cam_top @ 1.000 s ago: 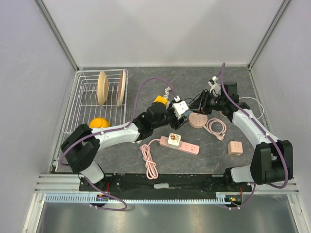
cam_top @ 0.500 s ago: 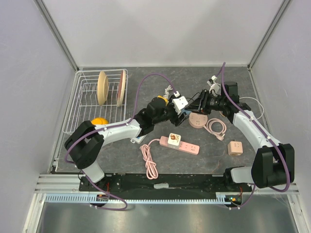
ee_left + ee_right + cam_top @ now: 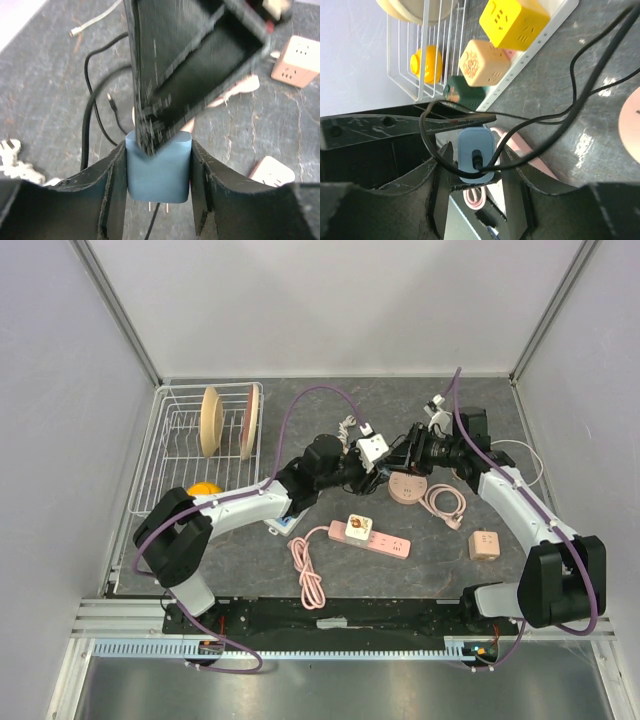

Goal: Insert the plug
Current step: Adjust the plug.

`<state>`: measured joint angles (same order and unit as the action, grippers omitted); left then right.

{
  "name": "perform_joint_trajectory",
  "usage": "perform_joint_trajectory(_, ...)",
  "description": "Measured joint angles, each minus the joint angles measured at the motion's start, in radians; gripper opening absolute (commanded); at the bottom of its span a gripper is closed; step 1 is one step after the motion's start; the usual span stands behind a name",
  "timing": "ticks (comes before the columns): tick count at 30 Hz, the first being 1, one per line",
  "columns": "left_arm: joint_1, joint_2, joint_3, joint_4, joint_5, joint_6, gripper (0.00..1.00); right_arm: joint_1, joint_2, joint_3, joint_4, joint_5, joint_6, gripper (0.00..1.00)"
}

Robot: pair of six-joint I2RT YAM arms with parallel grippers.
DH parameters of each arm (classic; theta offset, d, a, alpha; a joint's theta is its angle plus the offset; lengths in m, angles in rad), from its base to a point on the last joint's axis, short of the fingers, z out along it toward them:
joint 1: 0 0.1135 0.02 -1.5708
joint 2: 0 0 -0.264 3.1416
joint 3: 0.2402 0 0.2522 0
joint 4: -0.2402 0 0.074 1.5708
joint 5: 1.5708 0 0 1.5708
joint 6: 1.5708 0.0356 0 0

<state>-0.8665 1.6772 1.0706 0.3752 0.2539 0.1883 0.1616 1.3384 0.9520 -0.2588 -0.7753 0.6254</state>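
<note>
Top external view has both arms reaching in to meet above the middle of the desk, with the pink power strip lying free just in front of them. The left wrist view shows the left hand clamped on the blue plug: its fingers press flat against both sides, and the two prongs point back toward that wrist. In the right wrist view the same plug sits between the fingers of the right hand, cable end facing the camera. Whether those fingers grip it or merely flank it I cannot tell. The black cable loops across one of the right fingers. This looks like a two-handed regrasp, so neither hand should let go until the other's hold is sure. The prongs face away from the right hand, which probably makes it the better one for the push. Shake the cable loop clear first so it cannot drag the plug askew. Then square the prongs over an empty socket on the strip and press straight down, steadying the strip if it slides.
</note>
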Motion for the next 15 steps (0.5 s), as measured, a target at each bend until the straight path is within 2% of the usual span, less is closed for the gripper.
perform_joint_trajectory(9,0.058,-0.080,0.001,-0.230,0.100,-0.038,0.02,-0.017,0.022,0.126,-0.013,0.160,-0.101,0.51)
perform_joint_trajectory(15,0.087,-0.147,0.023,-0.323,0.249,-0.086,0.02,-0.018,0.082,0.173,-0.065,0.371,-0.224,0.51)
